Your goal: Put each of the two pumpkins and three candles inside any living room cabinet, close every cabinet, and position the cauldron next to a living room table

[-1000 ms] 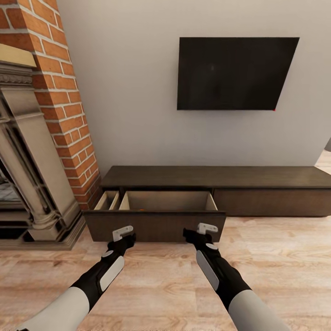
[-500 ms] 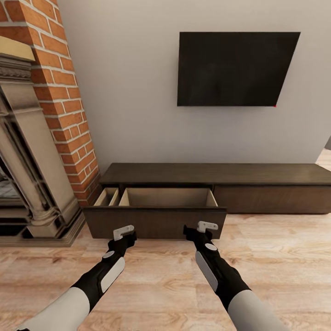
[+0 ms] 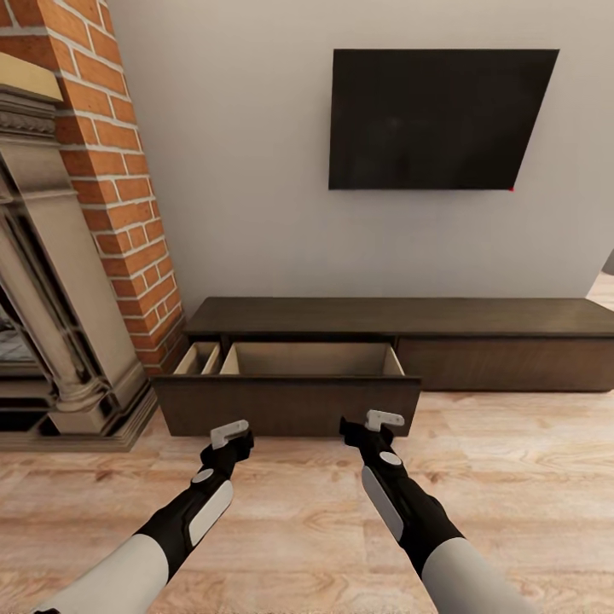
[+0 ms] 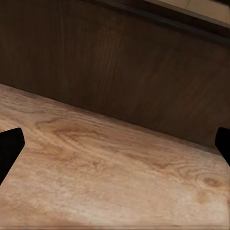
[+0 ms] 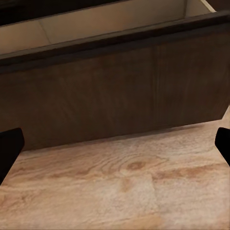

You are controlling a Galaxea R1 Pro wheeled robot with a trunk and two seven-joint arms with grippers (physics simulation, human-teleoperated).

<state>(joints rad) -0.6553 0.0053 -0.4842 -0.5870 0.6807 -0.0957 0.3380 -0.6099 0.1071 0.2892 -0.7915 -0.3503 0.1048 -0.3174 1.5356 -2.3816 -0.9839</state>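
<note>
Claws (image 3: 232, 433) (image 3: 375, 424) wide open, empty

Home living room, wall television (image 3: 439, 119), brick fireplace (image 3: 68, 239), cabinet (image 3: 401, 341)

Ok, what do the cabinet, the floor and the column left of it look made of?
Cabinet: dark brown wood, matte, faint vertical grain on the drawer front; drawer inside pale tan, probably raw board. Floor: light wood planks with knots and grain, slight sheen. Column: red brick with pale mortar joints.
</note>
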